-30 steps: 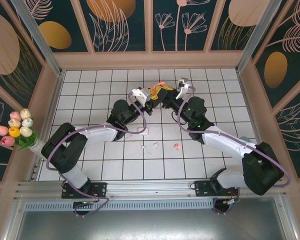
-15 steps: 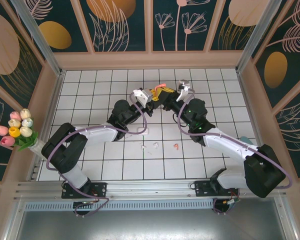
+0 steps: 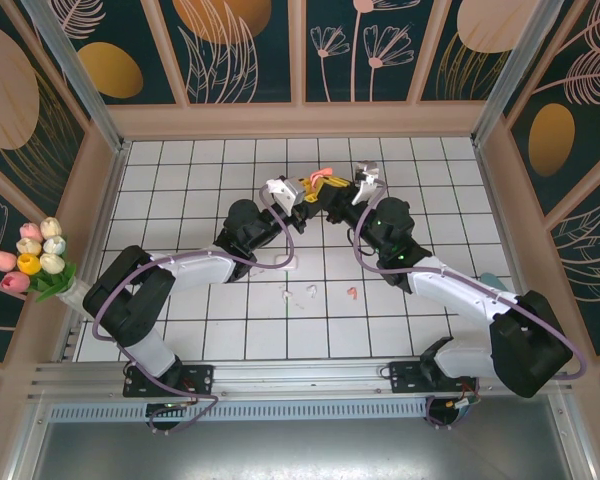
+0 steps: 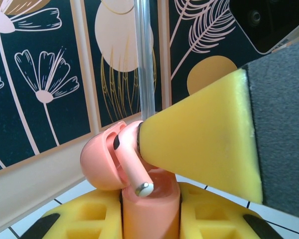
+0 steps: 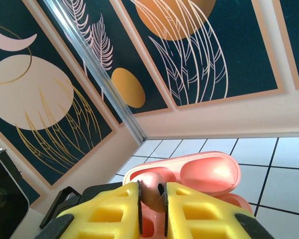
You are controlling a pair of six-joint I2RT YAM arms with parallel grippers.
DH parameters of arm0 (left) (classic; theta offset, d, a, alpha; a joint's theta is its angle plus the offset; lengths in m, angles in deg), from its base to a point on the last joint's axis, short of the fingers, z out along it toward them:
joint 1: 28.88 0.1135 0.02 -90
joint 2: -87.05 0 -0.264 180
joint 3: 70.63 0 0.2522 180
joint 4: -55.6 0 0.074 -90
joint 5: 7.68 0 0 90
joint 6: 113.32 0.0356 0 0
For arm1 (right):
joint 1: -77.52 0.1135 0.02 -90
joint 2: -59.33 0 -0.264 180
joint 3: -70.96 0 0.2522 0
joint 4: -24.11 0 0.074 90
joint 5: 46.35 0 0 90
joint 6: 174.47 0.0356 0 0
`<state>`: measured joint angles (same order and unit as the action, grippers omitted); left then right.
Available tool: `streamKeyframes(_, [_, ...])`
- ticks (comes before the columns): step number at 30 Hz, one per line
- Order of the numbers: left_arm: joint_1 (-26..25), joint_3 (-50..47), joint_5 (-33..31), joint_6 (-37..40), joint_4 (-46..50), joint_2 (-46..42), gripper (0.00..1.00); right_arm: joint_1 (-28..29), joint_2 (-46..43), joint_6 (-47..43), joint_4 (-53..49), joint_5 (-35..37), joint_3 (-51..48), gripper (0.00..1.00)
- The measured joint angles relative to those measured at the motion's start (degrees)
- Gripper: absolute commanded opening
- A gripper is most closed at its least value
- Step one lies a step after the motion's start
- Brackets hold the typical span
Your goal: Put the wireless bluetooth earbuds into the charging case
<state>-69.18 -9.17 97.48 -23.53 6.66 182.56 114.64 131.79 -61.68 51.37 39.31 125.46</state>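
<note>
My left gripper (image 4: 150, 215) is shut on the salmon-pink charging case (image 4: 150, 211), held upright with its lid (image 4: 98, 167) open. My right gripper (image 5: 152, 199) is shut on a pink earbud (image 5: 150, 188). In the left wrist view that earbud (image 4: 128, 162) hangs stem-down from the right gripper's yellow finger (image 4: 199, 144), its silver tip just over the case's open well. From above, both grippers meet over the back middle of the table, left gripper (image 3: 302, 189) and right gripper (image 3: 328, 192) with the case lid (image 3: 323, 172) between them. Two white earbuds (image 3: 287, 295) (image 3: 310, 291) and another pink earbud (image 3: 351, 293) lie on the tiles.
The white tiled table (image 3: 180, 190) is boxed in by a low tan wall (image 3: 300, 120) and patterned panels. A tulip bouquet (image 3: 35, 258) stands inside the left wall. The loose earbuds lie between the two arms, toward the near side.
The right gripper has barely moved, still holding the pink earbud at the case held by the left gripper. The left arm and the loose earbuds have stayed put.
</note>
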Motion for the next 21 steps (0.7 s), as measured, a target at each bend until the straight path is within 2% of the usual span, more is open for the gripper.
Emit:
streamKeyframes(8, [0.0, 0.0, 0.0, 0.0, 0.07, 0.0, 0.0, -0.07, -0.2, -0.42, -1.05, 0.26, 0.15, 0.13])
streamKeyframes(21, [0.0, -0.07, 0.0, 0.0, -0.11, 0.0, 0.0, -0.28, -1.68, -1.86, -6.86, -0.02, 1.55, 0.09])
